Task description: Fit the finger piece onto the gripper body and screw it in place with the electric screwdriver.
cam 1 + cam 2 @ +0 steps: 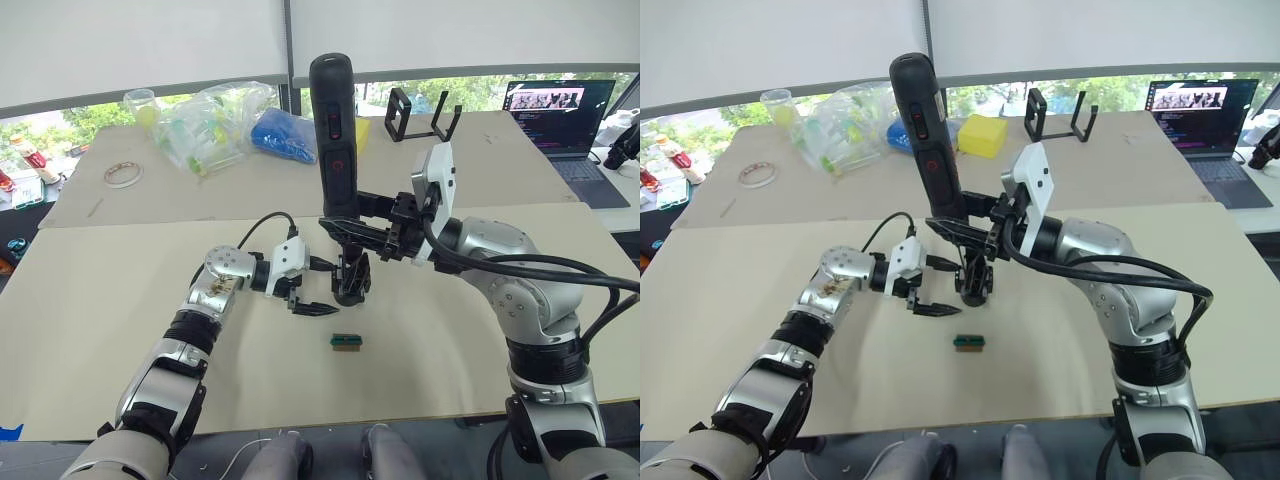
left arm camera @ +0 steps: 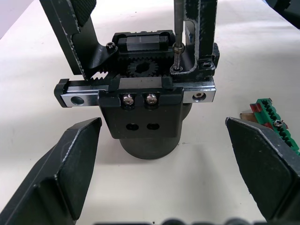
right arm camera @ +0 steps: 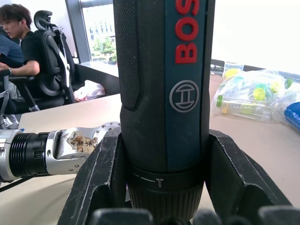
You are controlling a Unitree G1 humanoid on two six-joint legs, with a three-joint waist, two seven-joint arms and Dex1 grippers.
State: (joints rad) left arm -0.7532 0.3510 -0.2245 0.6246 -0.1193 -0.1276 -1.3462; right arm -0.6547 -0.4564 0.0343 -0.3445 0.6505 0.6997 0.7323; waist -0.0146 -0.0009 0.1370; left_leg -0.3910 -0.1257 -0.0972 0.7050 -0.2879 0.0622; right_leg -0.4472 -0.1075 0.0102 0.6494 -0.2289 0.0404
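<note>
The gripper body (image 2: 145,117) stands on the table, a black block on a round base with a toothed rail across it. A black finger piece (image 2: 206,33) stands upright on the rail's right carriage. The electric screwdriver (image 1: 335,130) is held upright above it, my right gripper (image 3: 164,187) shut around its lower barrel. Its thin bit (image 2: 177,28) comes down onto a screw beside the finger piece. My left gripper (image 2: 162,125) is open, one finger (image 2: 70,164) on each side of the gripper body's base and not touching it.
A small green-and-brown block (image 1: 346,341) lies just in front of the gripper body. At the table's far side are a black open-frame stand (image 1: 420,115), a plastic bag (image 1: 215,125), a tape roll (image 1: 123,174), a yellow block (image 1: 983,135) and a laptop (image 1: 560,110). A seated person (image 3: 18,47) shows beyond the table.
</note>
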